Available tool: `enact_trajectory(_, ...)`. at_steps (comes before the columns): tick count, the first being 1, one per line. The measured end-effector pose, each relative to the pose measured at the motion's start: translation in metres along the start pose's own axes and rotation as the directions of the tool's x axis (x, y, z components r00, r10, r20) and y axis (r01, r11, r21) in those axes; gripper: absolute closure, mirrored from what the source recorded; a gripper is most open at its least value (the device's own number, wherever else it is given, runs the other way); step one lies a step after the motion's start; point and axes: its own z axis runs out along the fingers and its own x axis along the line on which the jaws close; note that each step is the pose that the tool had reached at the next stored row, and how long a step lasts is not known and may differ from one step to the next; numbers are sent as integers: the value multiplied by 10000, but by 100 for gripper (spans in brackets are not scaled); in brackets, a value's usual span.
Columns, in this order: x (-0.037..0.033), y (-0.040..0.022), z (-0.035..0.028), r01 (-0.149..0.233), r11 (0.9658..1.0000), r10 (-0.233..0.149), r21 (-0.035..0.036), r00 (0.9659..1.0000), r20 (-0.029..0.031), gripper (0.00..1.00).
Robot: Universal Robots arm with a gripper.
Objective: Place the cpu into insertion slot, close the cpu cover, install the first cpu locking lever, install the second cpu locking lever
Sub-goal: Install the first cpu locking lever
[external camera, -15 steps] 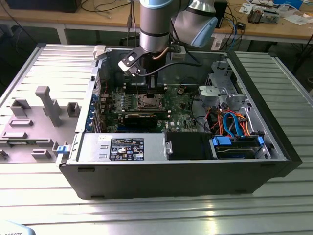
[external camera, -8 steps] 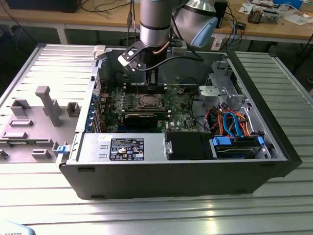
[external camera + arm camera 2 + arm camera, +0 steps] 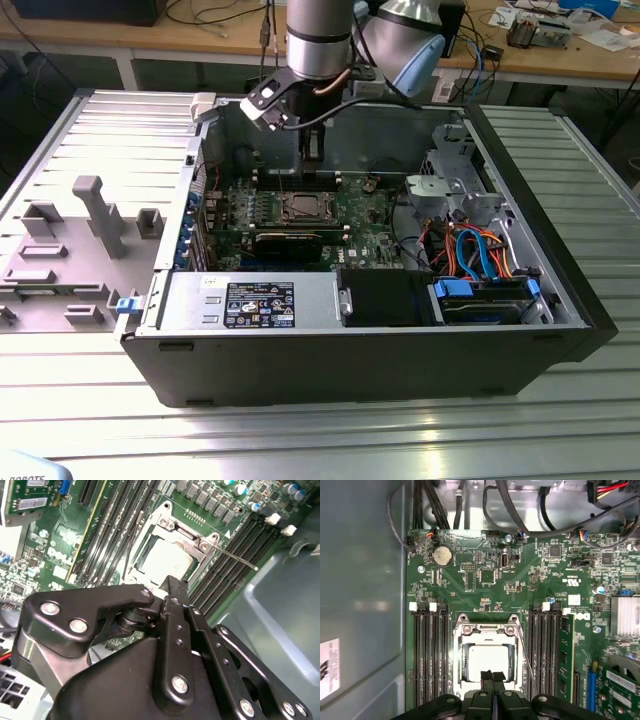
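Observation:
The cpu (image 3: 487, 660) lies with its silver-grey top in the insertion slot (image 3: 303, 207) on the green board, also visible in the second wrist view as the cpu (image 3: 165, 560). The silvery cpu cover (image 3: 487, 630) lies flat around it, its window framing the chip. A thin wire locking lever (image 3: 527, 660) runs along one side of the socket; in the second wrist view this lever (image 3: 237, 559) sticks out over the memory slots. My gripper (image 3: 493, 676) hangs just above the socket's edge, its two black fingers pressed together, holding nothing. In the exterior view the gripper (image 3: 313, 160) reaches down inside the case.
Black memory slots (image 3: 430, 655) flank the socket on both sides. A long black graphics card (image 3: 288, 243) sits in front of it, with the power supply (image 3: 250, 303) beyond. The drive cage with coloured cables (image 3: 480, 250) fills the exterior view's right. Case walls surround the board.

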Motion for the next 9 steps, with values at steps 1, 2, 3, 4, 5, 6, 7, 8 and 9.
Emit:
enact_trajectory(1,0,0,-22,0,10000,0,0,10000,1,89)
enact_trajectory(2,-1,-1,-50,0,10000,0,-1,10000,2,89)
enact_trajectory(3,-1,-1,-73,0,10000,0,-1,10000,2,89)
enact_trajectory(4,-1,-1,-74,0,10000,0,-4,10000,-1,89)
enact_trajectory(5,-1,-1,-75,0,10000,0,-4,10000,-2,89)
enact_trajectory(6,-1,-1,-77,0,10000,0,-2,10000,2,89)
enact_trajectory(7,-1,-1,-77,0,10000,0,-3,10000,1,89)
enact_trajectory(8,-1,-1,-80,0,10000,0,-3,10000,2,89)
enact_trajectory(9,-2,-1,-83,0,10000,0,-2,10000,2,89)
